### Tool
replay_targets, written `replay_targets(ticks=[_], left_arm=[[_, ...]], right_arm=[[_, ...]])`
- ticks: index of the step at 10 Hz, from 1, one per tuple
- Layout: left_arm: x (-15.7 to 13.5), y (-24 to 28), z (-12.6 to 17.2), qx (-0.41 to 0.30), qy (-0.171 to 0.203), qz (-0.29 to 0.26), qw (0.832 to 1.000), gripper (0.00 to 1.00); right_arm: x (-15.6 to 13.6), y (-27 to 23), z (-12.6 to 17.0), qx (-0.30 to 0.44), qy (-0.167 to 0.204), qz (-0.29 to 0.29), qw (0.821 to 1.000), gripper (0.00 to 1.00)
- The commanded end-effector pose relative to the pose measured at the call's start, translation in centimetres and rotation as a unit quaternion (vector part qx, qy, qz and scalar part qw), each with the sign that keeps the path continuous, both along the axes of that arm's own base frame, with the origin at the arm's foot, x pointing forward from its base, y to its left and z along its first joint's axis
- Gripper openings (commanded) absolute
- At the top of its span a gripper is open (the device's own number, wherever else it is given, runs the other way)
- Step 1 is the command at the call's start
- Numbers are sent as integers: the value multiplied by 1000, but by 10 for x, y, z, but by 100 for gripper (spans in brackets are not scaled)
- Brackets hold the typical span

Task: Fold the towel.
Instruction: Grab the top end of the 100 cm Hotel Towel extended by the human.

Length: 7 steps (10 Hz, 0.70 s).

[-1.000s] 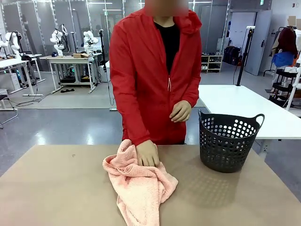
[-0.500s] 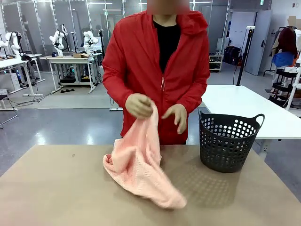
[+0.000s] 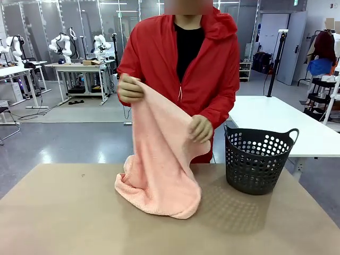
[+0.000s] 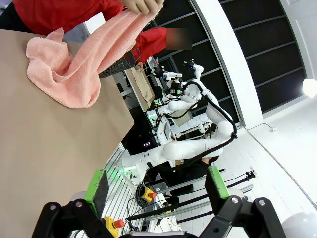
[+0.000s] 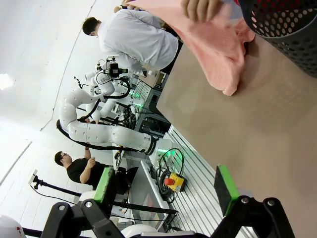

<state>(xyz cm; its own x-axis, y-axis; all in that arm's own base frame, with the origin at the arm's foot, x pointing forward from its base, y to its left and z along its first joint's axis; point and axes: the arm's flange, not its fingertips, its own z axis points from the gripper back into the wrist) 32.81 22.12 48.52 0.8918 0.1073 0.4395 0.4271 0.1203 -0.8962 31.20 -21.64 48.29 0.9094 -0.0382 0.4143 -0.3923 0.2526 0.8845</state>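
Note:
The person in a red jacket holds the salmon-pink towel (image 3: 159, 159) up by its top edge with both hands (image 3: 130, 88), its lower end still bunched on the brown table (image 3: 64, 223). The towel (image 4: 74, 64) also hangs at the top left of the left wrist view and the towel (image 5: 213, 44) at the top of the right wrist view. My left gripper (image 4: 156, 186) is open with nothing between its green pads (image 4: 96, 186), well back from the towel. My right gripper (image 5: 166, 191) is open and empty too, far from the cloth.
A dark perforated basket (image 3: 258, 159) with handles stands on the table to the right of the towel; the basket (image 5: 287, 25) fills the right wrist view's top right corner. The near half of the table is bare.
The person has lifted the towel from a crumpled heap on the table and spread its top edge between both hands. Neither gripper has changed.

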Motion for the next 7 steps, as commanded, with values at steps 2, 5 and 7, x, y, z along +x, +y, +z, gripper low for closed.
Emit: replay_targets(ticks=[2,5,7], left_arm=[[-1,1,-1,-10,-9,-4,1000,100],[-1,1,-1,-10,-9,-4,1000,100],[-1,1,-1,-10,-9,-4,1000,100]], right_arm=[[1,-1,1,7,-11,3,1000,100],[1,-1,1,7,-11,3,1000,100],[1,-1,1,7,-11,3,1000,100]])
